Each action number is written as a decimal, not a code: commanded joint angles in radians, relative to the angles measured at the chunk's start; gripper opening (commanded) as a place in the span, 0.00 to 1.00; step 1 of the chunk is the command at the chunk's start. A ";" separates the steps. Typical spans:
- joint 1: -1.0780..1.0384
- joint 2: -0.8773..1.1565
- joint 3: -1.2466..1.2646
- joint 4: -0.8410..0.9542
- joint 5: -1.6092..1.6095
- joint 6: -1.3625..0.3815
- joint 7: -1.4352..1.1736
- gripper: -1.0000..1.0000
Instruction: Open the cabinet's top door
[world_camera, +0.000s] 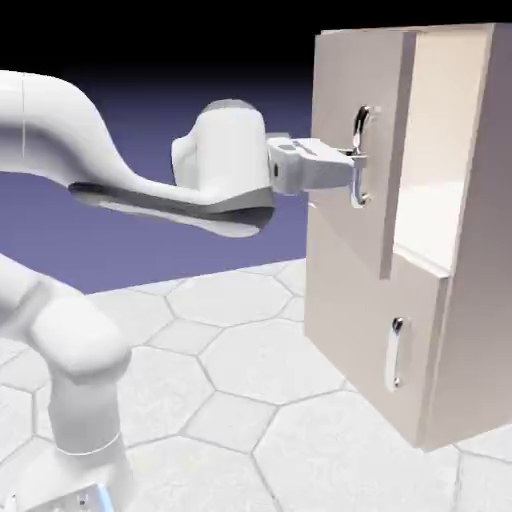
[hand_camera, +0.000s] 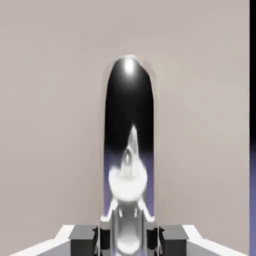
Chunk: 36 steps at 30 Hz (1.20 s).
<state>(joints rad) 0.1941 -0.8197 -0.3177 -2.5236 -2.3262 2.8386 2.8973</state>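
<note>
We see the end effector (world_camera: 352, 168) clenched on the upright silver handle (world_camera: 360, 130) of the cabinet's upper door (world_camera: 348, 85), which stands ajar at the exterior view's right; the polished bar could slip from the narrow fingertips if our pull strays from the hinge's arc. An off-line tug might also rock the cabinet (world_camera: 480, 300) on the pale, hexagon-patterned floor (world_camera: 240, 300), before a blue-violet backdrop (world_camera: 200, 265) fading to black.
</note>
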 joint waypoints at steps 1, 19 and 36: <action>-0.036 -0.010 0.033 -0.013 0.022 0.003 0.000 0.00; -0.688 -0.267 0.533 -0.141 0.406 0.265 -0.001 0.00; -0.557 -0.486 0.596 -0.331 1.069 0.048 -0.589 0.00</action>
<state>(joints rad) -0.3632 -1.3056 0.2779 -2.8548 -1.2544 2.8878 2.3087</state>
